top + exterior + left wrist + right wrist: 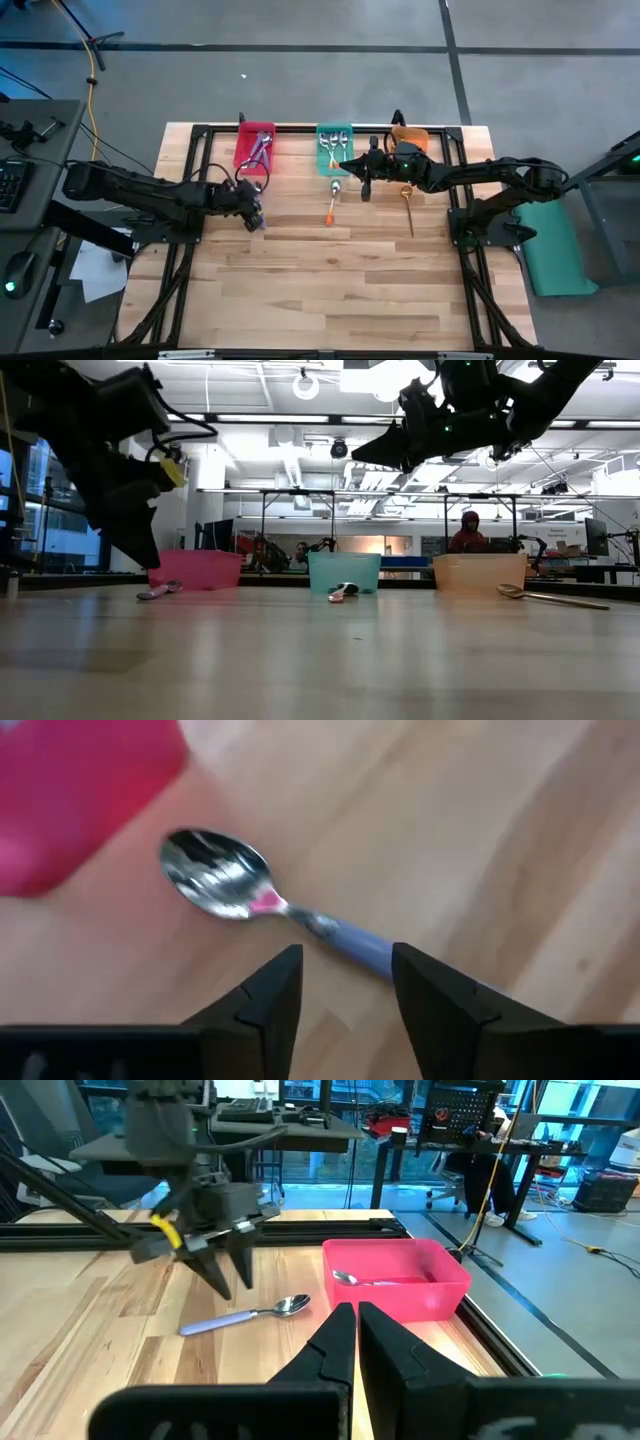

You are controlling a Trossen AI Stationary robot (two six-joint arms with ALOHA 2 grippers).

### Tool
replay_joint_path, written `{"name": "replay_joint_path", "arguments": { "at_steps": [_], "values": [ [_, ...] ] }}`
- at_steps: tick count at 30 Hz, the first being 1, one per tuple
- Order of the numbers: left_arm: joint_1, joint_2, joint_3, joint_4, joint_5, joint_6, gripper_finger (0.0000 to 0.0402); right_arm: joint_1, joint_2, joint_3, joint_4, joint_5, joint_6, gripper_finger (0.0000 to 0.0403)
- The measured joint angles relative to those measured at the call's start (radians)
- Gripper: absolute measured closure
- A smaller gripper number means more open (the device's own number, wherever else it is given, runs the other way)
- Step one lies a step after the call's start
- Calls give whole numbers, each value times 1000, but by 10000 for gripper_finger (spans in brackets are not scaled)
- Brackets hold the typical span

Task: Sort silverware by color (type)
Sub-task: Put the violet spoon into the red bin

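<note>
Left gripper (345, 990) poised low over purple spoon (260, 902), fingers parted, handle lying on the bare wood just beyond the tips and between their lines. Nothing grasped. Spoon flat on table (330, 290), bowl toward red bin (254, 145), just short of its near wall.

For a clean pick: centre both fingers astride the handle near its neck, descend until the tips nearly meet the wood, close squarely across the handle's width. Avoid closing on the bowl; a curved, polished surface likely to slip. Lift straight before moving over the red bin, where other purple spoons already lie.

Farther along the table: orange spoon (333, 203) lying in front of teal bin (334, 148), gold spoon (408, 205) lying in front of orange bin (410, 140). Both untouched, still to be sorted.

Right gripper (345, 164) raised above the table near the teal bin, fingers clenched together, empty.

Hard to make out: far end of the purple handle cut off behind the left fingers in the wrist view. Orange bin contents hidden under the right arm from above. Count of spoons in the teal bin uncertain; pieces overlap. Low view shows bin walls only, contents not readable.
</note>
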Motion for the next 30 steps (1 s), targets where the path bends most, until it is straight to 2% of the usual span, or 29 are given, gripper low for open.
{"name": "replay_joint_path", "arguments": {
  "at_steps": [8,13,19,24,30],
  "values": [
    [136,85,0,86,94,68,249,0,0,0,-4,0,1,402],
    [183,152,5,99,131,96,250,0,0,0,-4,0,1,402],
    [190,171,6,106,133,219,254,0,0,0,-4,0,0,402],
    [185,157,5,90,189,348,283,0,0,0,-5,0,-2,402],
    [130,131,3,61,229,412,302,0,0,0,-5,0,-2,402]
  ]
}}
